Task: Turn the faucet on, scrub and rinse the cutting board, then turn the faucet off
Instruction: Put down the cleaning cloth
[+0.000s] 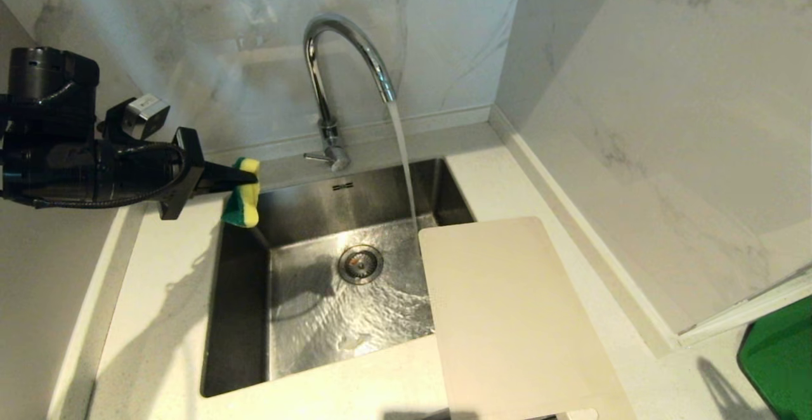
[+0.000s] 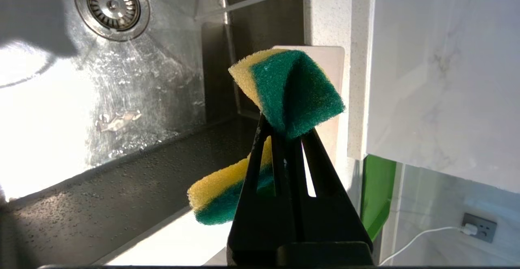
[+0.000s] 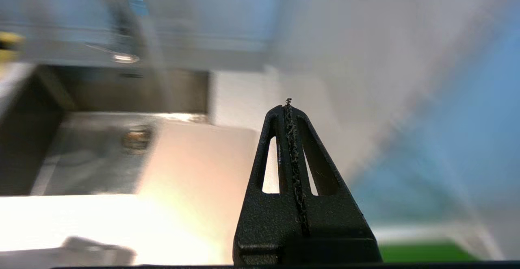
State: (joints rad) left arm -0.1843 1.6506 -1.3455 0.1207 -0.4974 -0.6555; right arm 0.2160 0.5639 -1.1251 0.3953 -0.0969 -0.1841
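White stone counter (image 1: 158, 293) under marble walls (image 1: 666, 122); tap (image 1: 330, 77) running into steel sink (image 1: 241, 318); board (image 1: 507, 306) overhanging; left claw (image 1: 244, 179) pinching sponge (image 1: 242, 201); right claw (image 3: 288, 106) closed, empty

Glossy chrome faucet (image 1: 346, 71); brushed steel sink (image 1: 241, 318), wet; smooth matt plastic board (image 1: 514, 318); speckled stone counter (image 1: 158, 293); rough foam sponge (image 2: 290, 90); matt black claw (image 2: 284, 139).

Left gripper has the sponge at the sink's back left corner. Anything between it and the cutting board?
Nothing solid shows between them. The left gripper holds the sponge over the sink's back left corner; the cutting board lies across the sink's right edge. Only open basin and the faucet's water stream lie between.
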